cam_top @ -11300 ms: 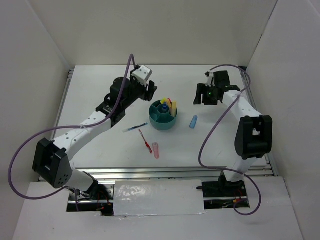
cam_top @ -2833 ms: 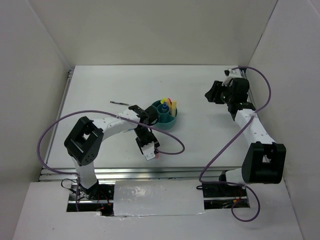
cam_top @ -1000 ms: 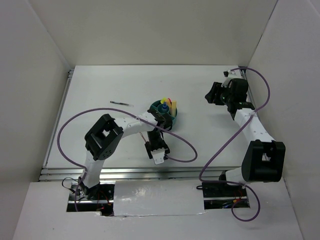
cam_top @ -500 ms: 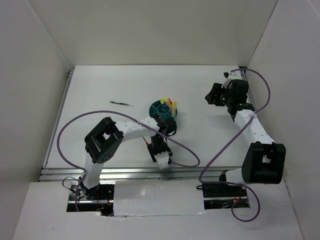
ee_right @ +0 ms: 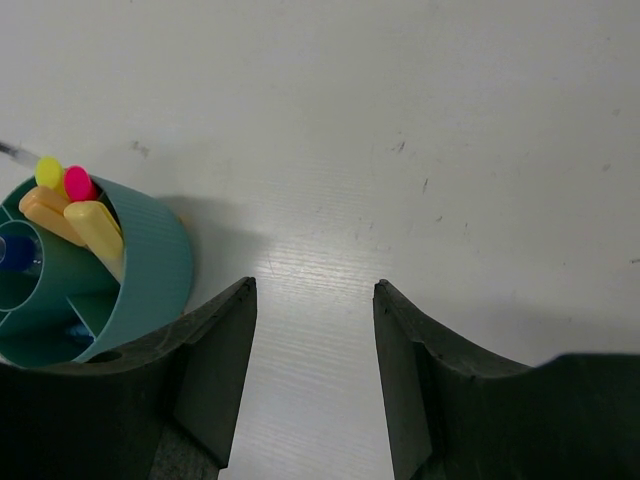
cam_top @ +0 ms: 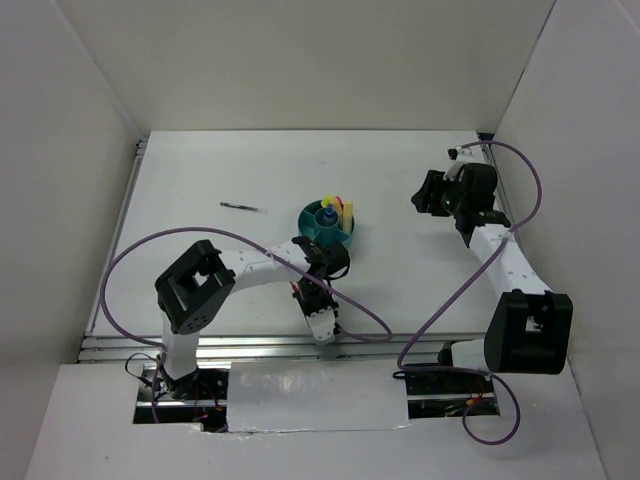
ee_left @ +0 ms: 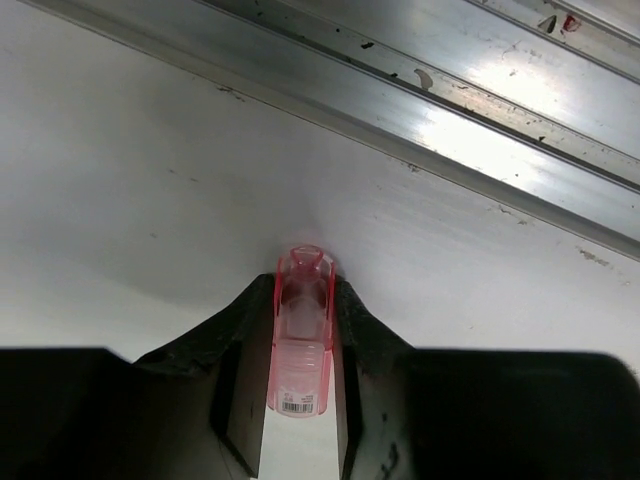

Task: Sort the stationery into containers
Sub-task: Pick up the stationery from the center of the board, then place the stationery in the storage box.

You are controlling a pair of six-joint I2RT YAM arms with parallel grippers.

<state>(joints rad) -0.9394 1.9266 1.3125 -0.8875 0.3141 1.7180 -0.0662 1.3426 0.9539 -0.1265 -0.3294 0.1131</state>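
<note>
My left gripper [cam_top: 320, 322] is low at the table's near edge, its wrist pointing toward the rail. In the left wrist view the gripper [ee_left: 304, 285] is shut on a stubby pink marker [ee_left: 302, 345], both fingers pressing its sides while it lies on the table. The round teal organiser [cam_top: 306, 218] stands mid-table behind it. It holds yellow, pink and orange markers [ee_right: 80, 205] and a blue-capped bottle [ee_right: 15, 252] in its central cup. My right gripper [cam_top: 430, 195] hovers open to the right of the organiser [ee_right: 150, 270], with nothing between its fingers [ee_right: 225, 340].
A thin dark pen [cam_top: 243, 207] lies alone at the left of the organiser. An aluminium rail [ee_left: 480, 140] runs along the near table edge just ahead of the left gripper. White walls close in the table on three sides.
My left gripper moved toward the near edge, came down over the pink marker and closed on it. The right arm has barely shifted.
</note>
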